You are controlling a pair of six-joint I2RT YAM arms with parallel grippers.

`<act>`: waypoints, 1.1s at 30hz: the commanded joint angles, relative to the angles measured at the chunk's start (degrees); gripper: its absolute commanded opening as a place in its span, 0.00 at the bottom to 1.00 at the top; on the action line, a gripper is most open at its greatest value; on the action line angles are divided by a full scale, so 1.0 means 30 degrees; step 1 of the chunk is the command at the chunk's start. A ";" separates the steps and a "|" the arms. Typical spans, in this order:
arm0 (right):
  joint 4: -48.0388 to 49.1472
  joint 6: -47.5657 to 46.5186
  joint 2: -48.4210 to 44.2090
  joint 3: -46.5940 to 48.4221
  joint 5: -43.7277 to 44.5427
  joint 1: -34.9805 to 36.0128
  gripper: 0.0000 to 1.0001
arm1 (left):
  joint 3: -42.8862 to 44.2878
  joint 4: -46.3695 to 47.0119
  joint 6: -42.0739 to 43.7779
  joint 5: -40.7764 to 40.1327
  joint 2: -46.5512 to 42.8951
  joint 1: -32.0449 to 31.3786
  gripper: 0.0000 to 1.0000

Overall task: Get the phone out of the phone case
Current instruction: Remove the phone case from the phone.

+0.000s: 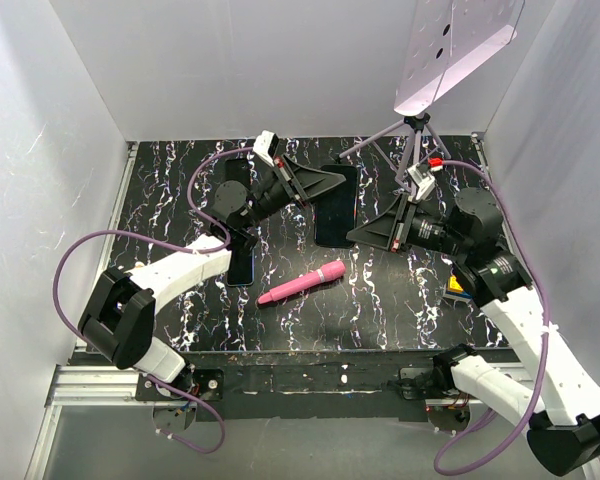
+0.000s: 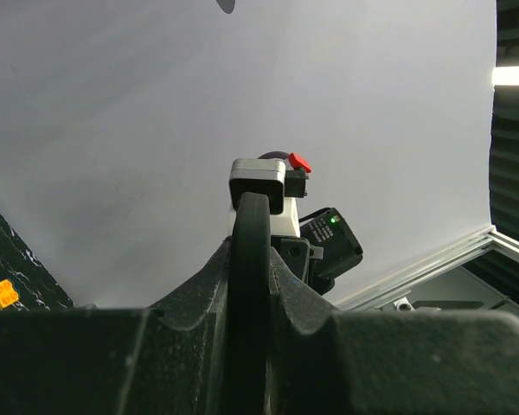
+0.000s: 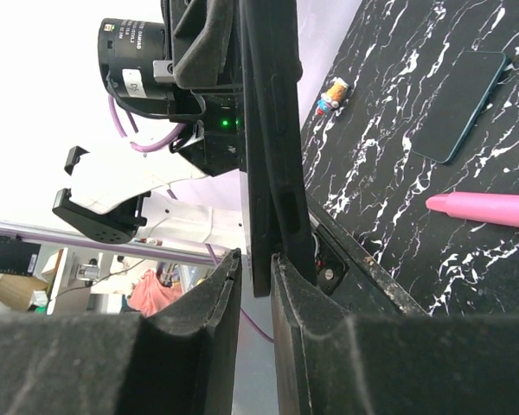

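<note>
A dark phone in its black case is held on edge above the middle of the marbled table, between my two grippers. My left gripper grips its far-left edge; in the left wrist view the jaws are shut on the black rim. My right gripper is at its near-right edge. In the right wrist view the jaws close round the end of the slab, with a thin gap at the left finger. A case strip runs beside the right finger.
A second dark phone lies flat under the left arm; it also shows in the right wrist view. A pink marker lies front centre. A yellow brick sits under the right arm. A tripod stands at the back right.
</note>
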 commanded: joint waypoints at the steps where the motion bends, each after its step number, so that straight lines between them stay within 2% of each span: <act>1: 0.2878 0.0962 0.0537 -0.0860 -0.0063 -0.0010 0.27 | 0.0391 0.1140 -0.0431 -0.0257 -0.0726 -0.0845 0.00; 7: 0.3966 0.1228 0.0743 -0.1770 0.0435 -0.0010 0.26 | 0.0275 0.1316 -0.0577 -0.0521 -0.0227 -0.1549 0.00; 11: 0.3908 0.1141 0.0597 -0.2003 0.0521 -0.0010 0.16 | -0.0135 0.0822 -0.0374 -0.0580 -0.0518 -0.1549 0.00; 14: 0.3644 0.1140 0.0421 -0.2063 0.0524 -0.0039 0.03 | -0.0253 -0.0233 0.0124 -0.0522 -0.0812 -0.1404 0.00; 15: 0.3615 0.1169 0.0450 -0.2092 0.0436 -0.0068 0.01 | -0.0311 -0.0555 0.0300 -0.0463 -0.0899 -0.1374 0.02; 17: 0.3934 0.1431 0.0450 -0.2209 0.0056 -0.0126 0.01 | -0.0487 -0.1055 0.0535 -0.0229 -0.1104 -0.1111 0.11; 18: 0.4633 0.1839 0.0392 -0.2296 -0.0178 -0.0214 0.01 | -0.0604 -0.0999 0.0565 -0.0141 -0.1163 -0.0994 0.20; 26: 0.5546 0.3246 0.0186 -0.1712 -0.1527 -0.0741 0.01 | -0.2390 0.0526 0.0769 0.1088 -0.2919 0.0616 0.69; 27: 0.5838 0.3597 0.0157 -0.1682 -0.1644 -0.0858 0.01 | -0.2479 0.0293 0.1002 0.1467 -0.3125 0.0793 0.80; 30: 0.7125 0.5002 0.0186 -0.1799 -0.2141 -0.1093 0.01 | -0.2567 -0.1022 0.2085 0.2260 -0.3769 0.0912 0.84; 33: 0.8328 0.6293 0.0128 -0.1887 -0.2524 -0.1386 0.01 | -0.3151 -0.1759 0.3053 0.2176 -0.4589 0.0970 0.81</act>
